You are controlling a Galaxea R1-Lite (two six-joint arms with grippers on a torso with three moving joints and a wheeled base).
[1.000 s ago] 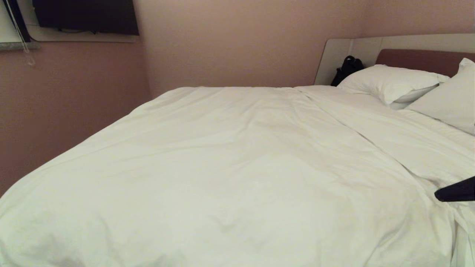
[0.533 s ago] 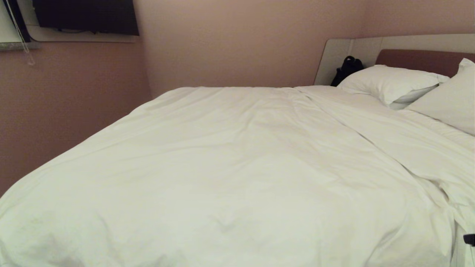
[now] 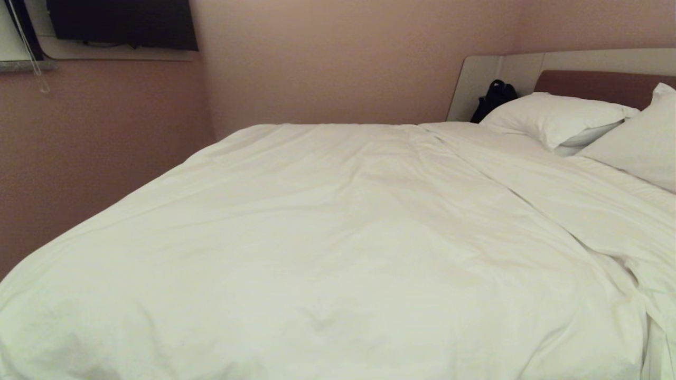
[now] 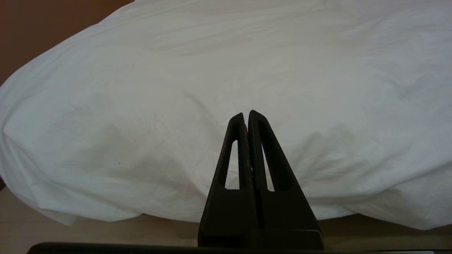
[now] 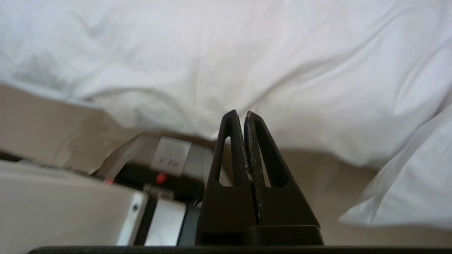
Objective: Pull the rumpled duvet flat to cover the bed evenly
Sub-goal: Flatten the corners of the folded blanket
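Observation:
The white puffy duvet (image 3: 327, 237) lies spread over the bed, with a long diagonal fold running toward the near right corner. The bed's grey headboard (image 3: 581, 66) with its brown panel stands at the far right. Neither gripper shows in the head view. In the left wrist view my left gripper (image 4: 246, 113) is shut and empty, held low in front of the duvet's (image 4: 212, 88) hanging near edge. In the right wrist view my right gripper (image 5: 241, 114) is shut and empty, held off the duvet's (image 5: 282, 70) side edge above the floor.
Two white pillows (image 3: 554, 119) (image 3: 641, 140) lie at the headboard, a black bag (image 3: 494, 97) beside them. Pink walls close the far side; a dark screen (image 3: 121, 24) hangs upper left. My own base (image 5: 70, 208) shows below the right gripper. A pale floor (image 4: 88, 233) runs along the bed.
My right gripper, seen a second ago over the duvet at the right edge of the head view, has dropped back and out of that view. The duvet has not moved.

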